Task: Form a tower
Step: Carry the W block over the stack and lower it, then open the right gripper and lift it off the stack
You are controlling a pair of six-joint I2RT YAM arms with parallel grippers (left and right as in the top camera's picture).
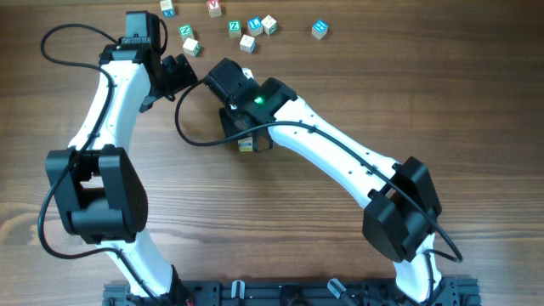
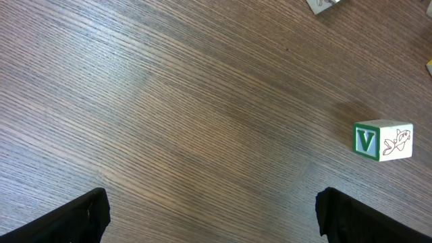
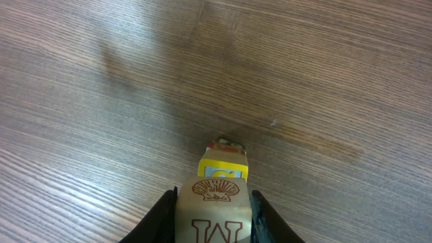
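Note:
The tower point(image 3: 223, 165) stands on the wooden table, seen from above in the right wrist view as a yellow-edged cube over lower ones. My right gripper point(image 3: 214, 217) is shut on a pale cube point(image 3: 214, 202) printed with a brown shell and a W, held directly over the tower's top; I cannot tell if the two touch. In the overhead view the tower point(image 1: 246, 145) peeks out under the right gripper point(image 1: 240, 127), which hides most of it. My left gripper point(image 2: 212, 216) hangs open over bare wood, with nothing between its fingers point(image 2: 81, 216).
A loose cube with a green V point(image 2: 382, 140) lies right of the left gripper. Several loose letter cubes point(image 1: 248, 42) are scattered along the table's far edge, one blue-faced cube point(image 1: 320, 29) furthest right. The left gripper point(image 1: 180, 73) sits just below them.

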